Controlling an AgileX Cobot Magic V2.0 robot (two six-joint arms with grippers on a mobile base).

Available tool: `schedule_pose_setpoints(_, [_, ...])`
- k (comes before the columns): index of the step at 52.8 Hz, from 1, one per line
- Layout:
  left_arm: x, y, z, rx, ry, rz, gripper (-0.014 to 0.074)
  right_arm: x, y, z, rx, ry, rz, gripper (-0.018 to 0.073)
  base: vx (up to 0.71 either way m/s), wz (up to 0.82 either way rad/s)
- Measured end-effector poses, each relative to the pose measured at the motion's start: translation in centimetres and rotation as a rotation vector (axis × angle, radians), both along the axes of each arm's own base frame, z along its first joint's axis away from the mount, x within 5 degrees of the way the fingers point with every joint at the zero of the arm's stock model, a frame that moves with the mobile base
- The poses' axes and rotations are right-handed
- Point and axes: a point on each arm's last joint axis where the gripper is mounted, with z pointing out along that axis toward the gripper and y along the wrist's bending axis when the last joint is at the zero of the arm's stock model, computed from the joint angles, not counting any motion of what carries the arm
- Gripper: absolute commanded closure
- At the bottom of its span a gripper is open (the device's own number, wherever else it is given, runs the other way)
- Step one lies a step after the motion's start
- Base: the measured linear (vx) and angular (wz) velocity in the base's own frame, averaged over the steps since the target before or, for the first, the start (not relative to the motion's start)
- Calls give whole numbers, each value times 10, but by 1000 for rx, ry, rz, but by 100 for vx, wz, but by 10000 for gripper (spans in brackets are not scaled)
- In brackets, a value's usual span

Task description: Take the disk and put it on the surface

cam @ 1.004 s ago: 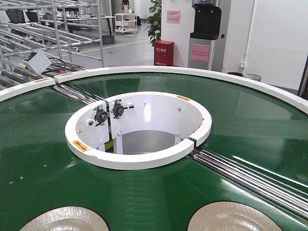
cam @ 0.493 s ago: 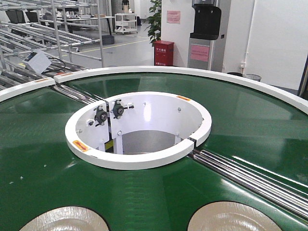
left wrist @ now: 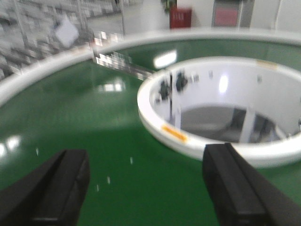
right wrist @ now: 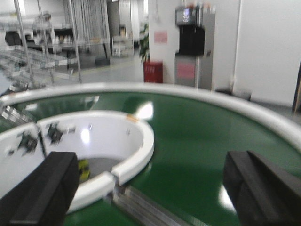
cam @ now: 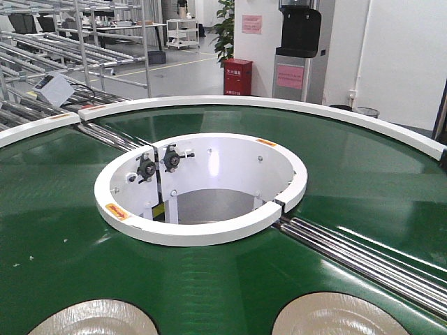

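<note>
Workshop hall w/ metal racks [cam: 70, 42], a red box [cam: 238, 75] and a water dispenser [cam: 300, 42] at the rear. In front, a glossy green belt [cam: 349, 174] forms a ring around a white collar [cam: 202, 234], and steel rollers [cam: 363, 255] cross it at lower right. Two pale round disks lie flat on the belt at the bottom edge of the front view, both cut off by the frame: left disk [cam: 94, 317] and right disk [cam: 332, 314], well apart. Compared w/ the front views 1.0 s and 0.5 s ago, no visible change: both disks sit at the same spots, so the belt reads as stopped or nearly so, and pickup has not begun. Only a dark bit of the right arm's gripper shows in the front view, at the right edge. Left end effector [left wrist: 146, 160]: fingers spread wide, nothing between them, hanging over bare belt near the collar. Right end effector [right wrist: 150, 165]: likewise spread wide and empty, over the belt on the collar's other side. Both wrist views are blurred, prob. arm motion, and no disk appears in either. Est. step: approach phase, task approx. at start. The counter for placement is not in view. Next move calls for bringing one end effector down to a disk's rim. Risk: a thin flat disk on a slick belt may slide instead of lifting.
</note>
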Motion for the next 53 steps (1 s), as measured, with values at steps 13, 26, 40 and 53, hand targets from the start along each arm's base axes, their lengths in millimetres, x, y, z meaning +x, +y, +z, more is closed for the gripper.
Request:
schedule_pose_setpoints(13, [54,-28,-10,-53,378,-241,90,62,16,-21,148,488,106,19,0,0])
schedule_pose_setpoints(26, [101,-62,-49,-274,576,-585,90,116,58,-48,309,814,569,19,0,0])
schedule_pose_setpoints(40, [121,7,-104,-331,831,-389,92,139,19,-77,412,973,551,19,0,0])
schedule_pose_setpoints(53, [127,59,-146,-369,976,-244,92,137,-61,-93,532,1006,367,19,0,0])
